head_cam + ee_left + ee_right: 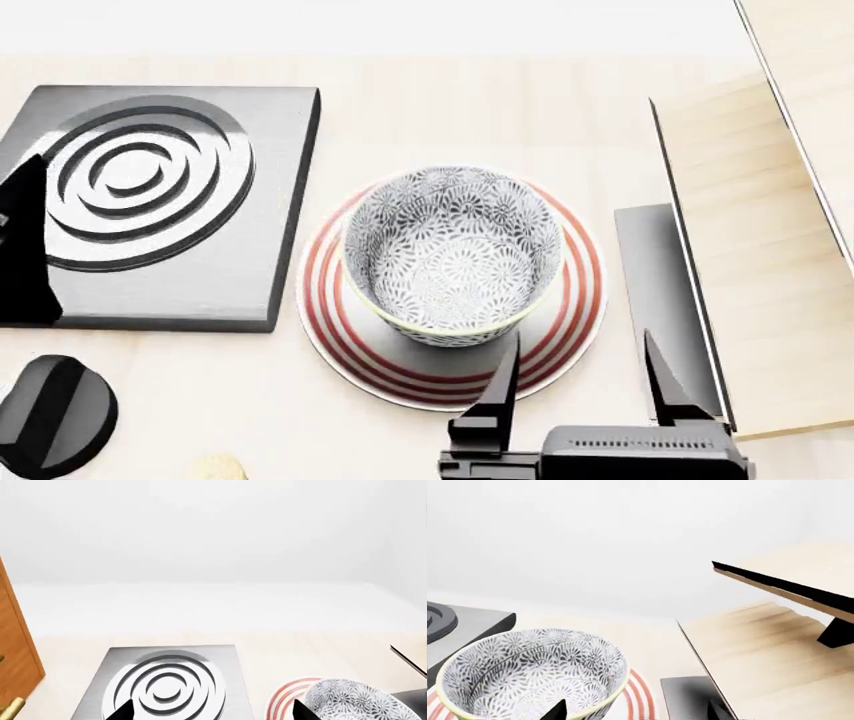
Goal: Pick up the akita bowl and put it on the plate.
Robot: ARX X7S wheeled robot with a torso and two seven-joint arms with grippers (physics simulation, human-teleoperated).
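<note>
Grey-white floral akita bowl sits on red-ringed white plate. Right gripper jaws wide, empty; left's unclear. Risk: retreating jaw clips rim, tips bowl.

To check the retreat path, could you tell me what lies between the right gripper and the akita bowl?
Only the plate's ringed rim, per the head view.

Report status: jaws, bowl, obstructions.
Right gripper jaws open, empty. Left gripper open, over burner. Akita bowl upright on plate. Nothing obstructing.
</note>
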